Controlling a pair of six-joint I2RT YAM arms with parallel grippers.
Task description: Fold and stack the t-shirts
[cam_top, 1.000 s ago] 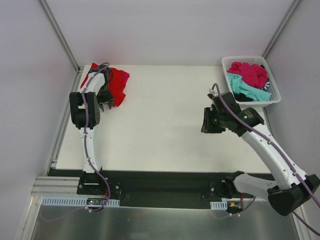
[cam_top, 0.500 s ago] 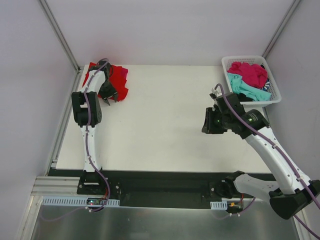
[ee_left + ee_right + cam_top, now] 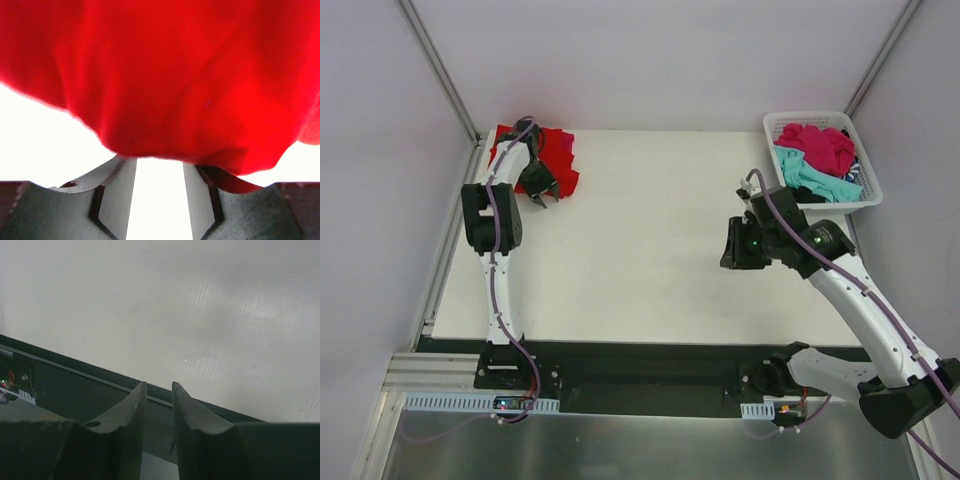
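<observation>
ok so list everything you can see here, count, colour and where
red t-shirt: 1, bright red, bunched at the table's far left corner
magenta-pink t-shirt: 1, magenta-pink, on top in the basket
teal t-shirt: 1, teal, near side of the basket
dark cloth: 1, dark, basket's right edge, mostly hidden
basket: 1, white lattice, table's far right corner
table: 1, white
left gripper: 1, black, at the red t-shirt's near edge, fingers apart, tips hidden by cloth
right gripper: 1, black, over bare table on the right, part open, empty
</observation>
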